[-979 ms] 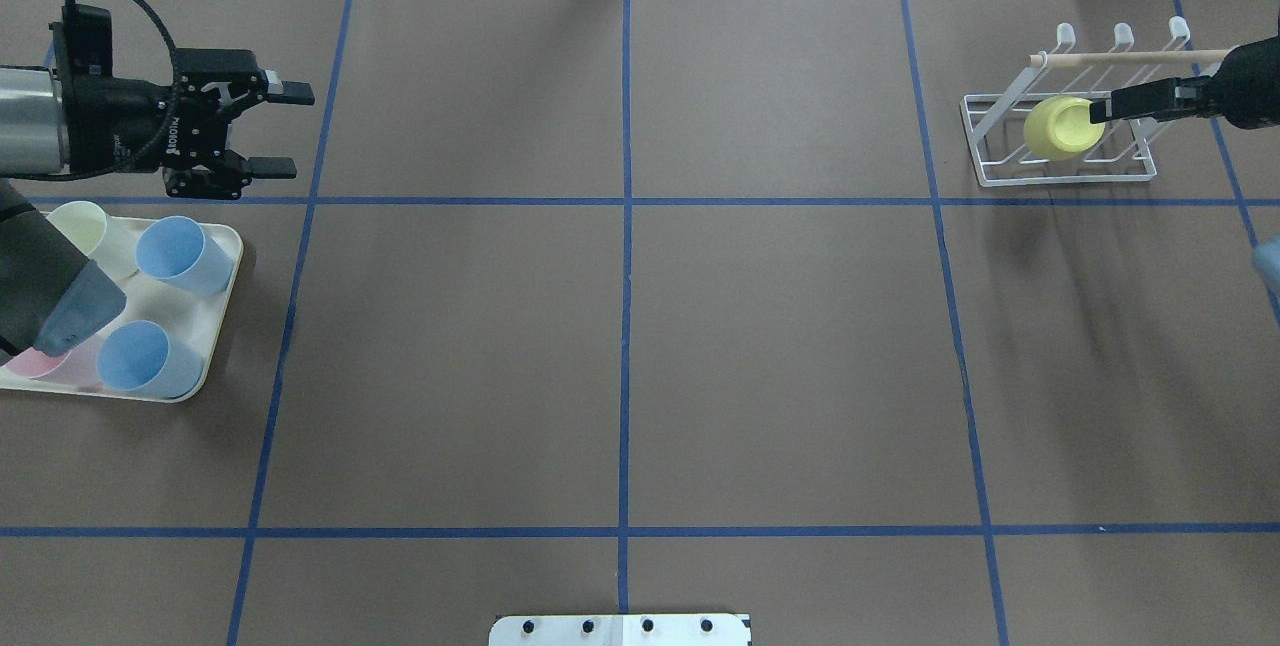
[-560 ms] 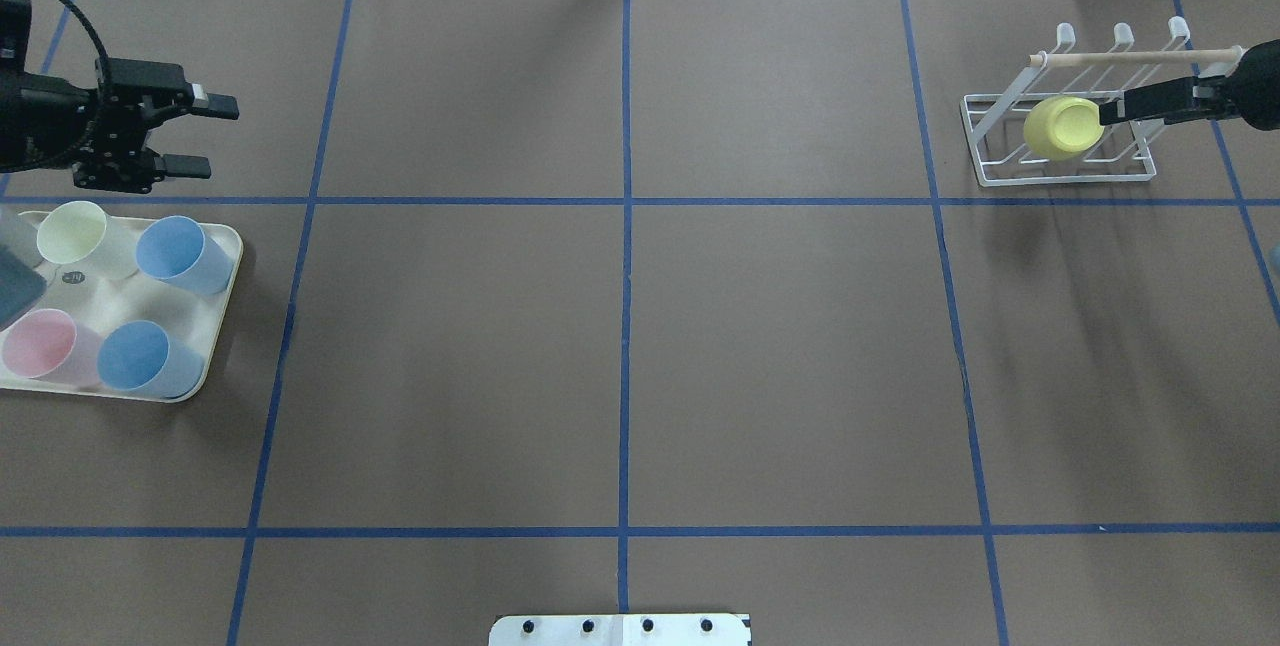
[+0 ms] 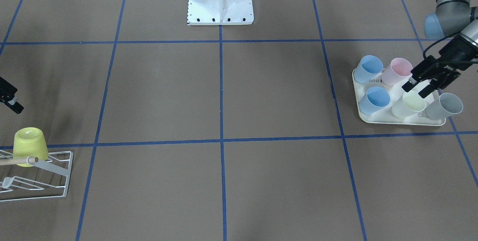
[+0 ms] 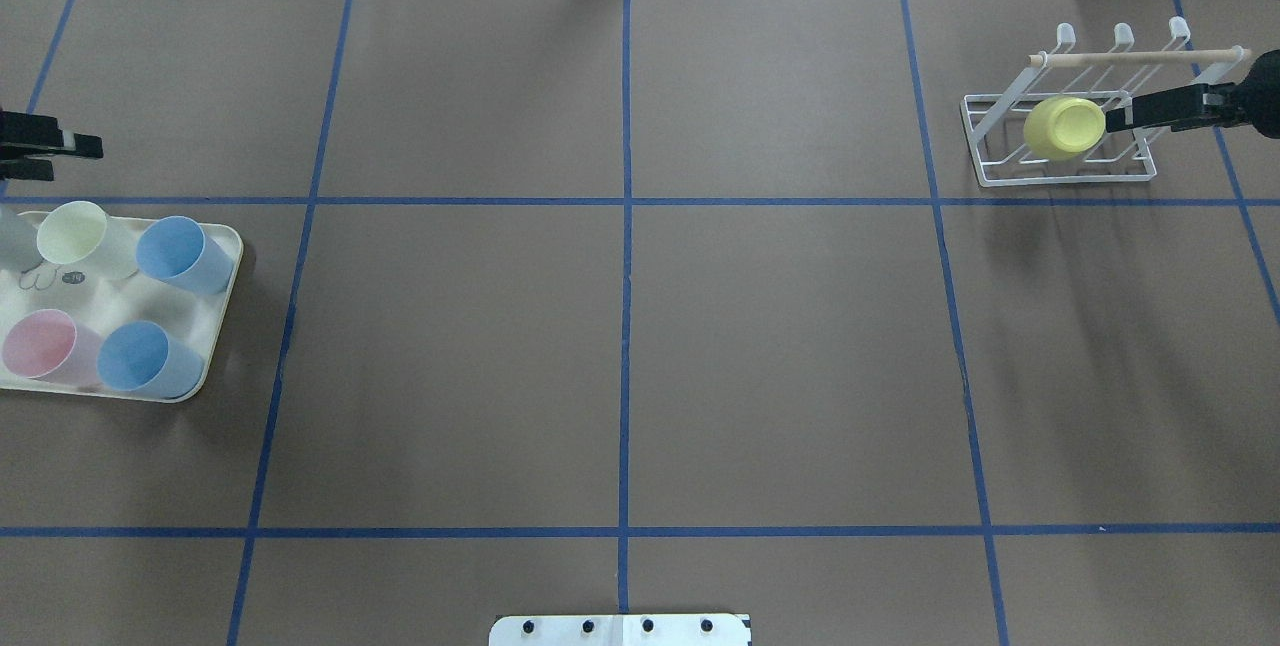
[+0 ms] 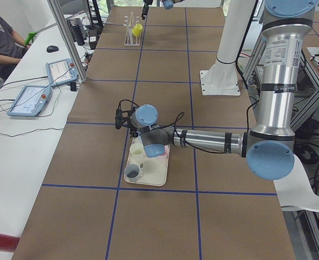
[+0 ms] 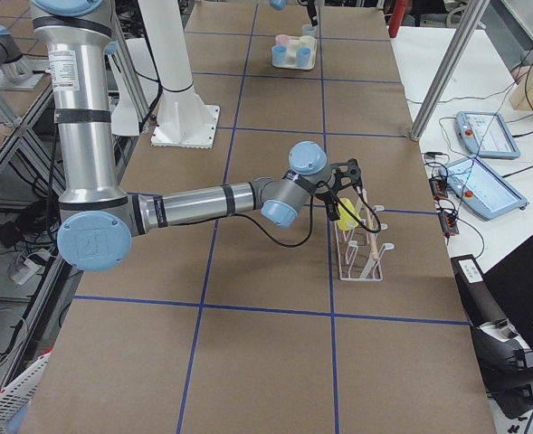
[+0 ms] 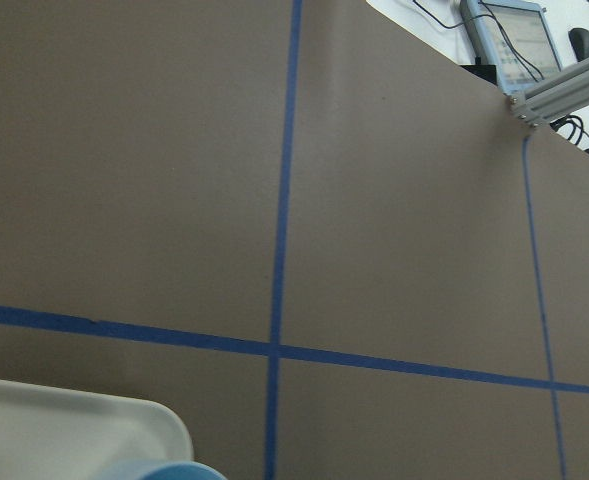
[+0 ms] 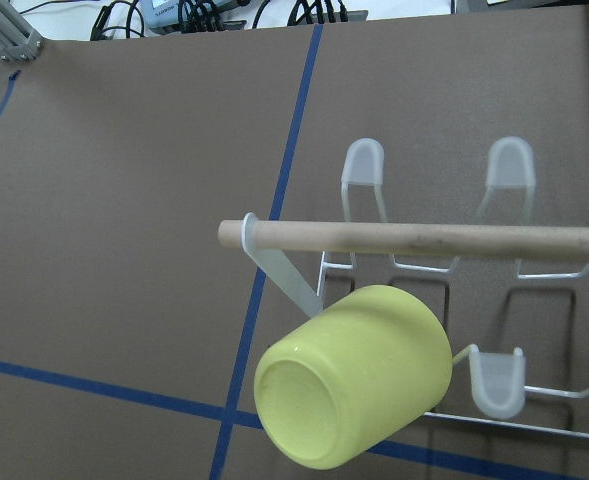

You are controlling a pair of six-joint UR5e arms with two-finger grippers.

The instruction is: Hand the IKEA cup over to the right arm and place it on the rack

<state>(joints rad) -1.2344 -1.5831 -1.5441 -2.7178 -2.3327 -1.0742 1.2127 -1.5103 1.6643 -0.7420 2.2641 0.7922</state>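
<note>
overhead: behind, looking down | front: opposite, steep | shared: rack (image 4: 1130,55), tray (image 4: 95,291)

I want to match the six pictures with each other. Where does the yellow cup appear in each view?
Front-facing: yellow cup lower left.
Overhead: cup upper right.
Exterior left: cup tiny, top, left of centre.
Exterior right: cup just right of centre.
Left wrist: not in it.
Right wrist: cup bottom centre.
Shared landmark: wooden dowel beside the cup.
</note>
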